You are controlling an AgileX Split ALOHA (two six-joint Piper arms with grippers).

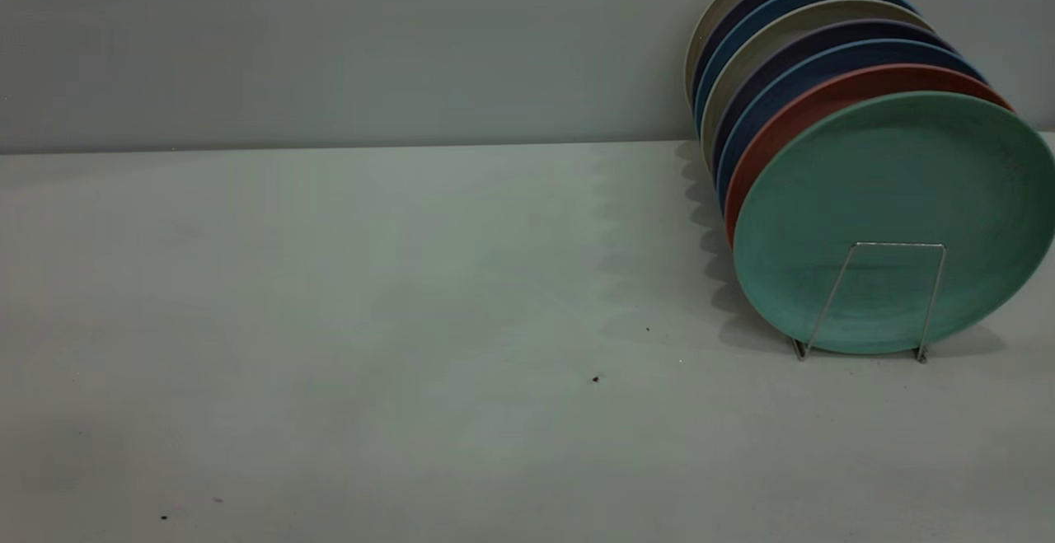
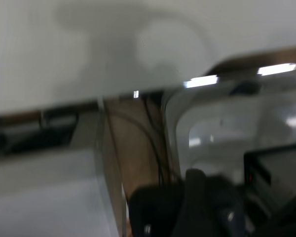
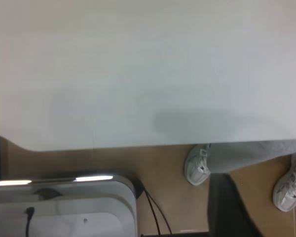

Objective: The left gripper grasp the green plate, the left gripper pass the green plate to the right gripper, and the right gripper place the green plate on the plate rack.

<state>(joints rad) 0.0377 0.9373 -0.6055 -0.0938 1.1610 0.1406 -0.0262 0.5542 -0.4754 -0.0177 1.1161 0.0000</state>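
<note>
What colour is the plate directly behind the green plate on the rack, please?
Salmon-pink plate, clearest in the exterior view.

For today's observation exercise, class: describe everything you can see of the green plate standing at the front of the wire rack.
The large round matte teal-green plate has a low raised rim and faint concentric rings. It stands on edge, leaning slightly back, as the frontmost plate in the thin silver wire plate rack, whose squared loop crosses its lower face. Directly behind it sits a salmon-pink plate, closely overlapped. Its lower edge sits at the rack's base on the pale table. No pincer is near it.
</note>
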